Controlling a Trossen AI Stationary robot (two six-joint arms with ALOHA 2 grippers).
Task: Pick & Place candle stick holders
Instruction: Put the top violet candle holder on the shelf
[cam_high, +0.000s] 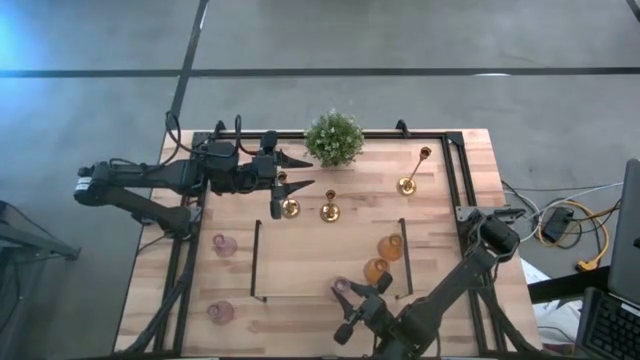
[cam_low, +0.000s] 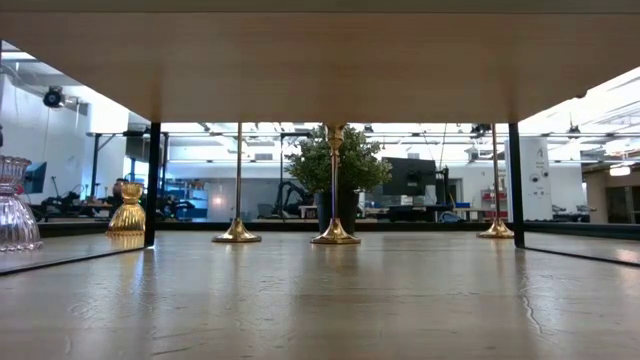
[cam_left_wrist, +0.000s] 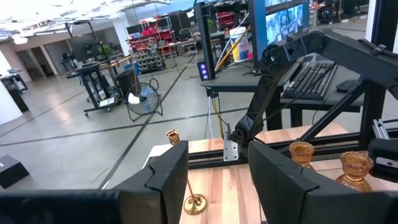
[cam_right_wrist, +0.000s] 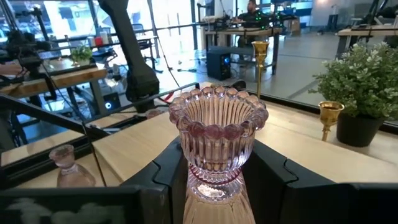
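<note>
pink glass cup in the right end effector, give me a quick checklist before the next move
1. Pink glass cup seated between the right end effector fingers: ok.
2. Cup upright: ok.
3. Cup lifted off the table: ok.
4. Two amber cups beside it stand apart from the grip: ok, but close.
5. Left end effector open, away at the far side near a brass candlestick: ok.
6. Potted plant out of the way: ok.

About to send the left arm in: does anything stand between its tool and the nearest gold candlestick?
Nothing visible does. The left tool is open, above the table's far-left side, with the nearest gold candlestick just beside it. The potted plant stands off to the side.
</note>
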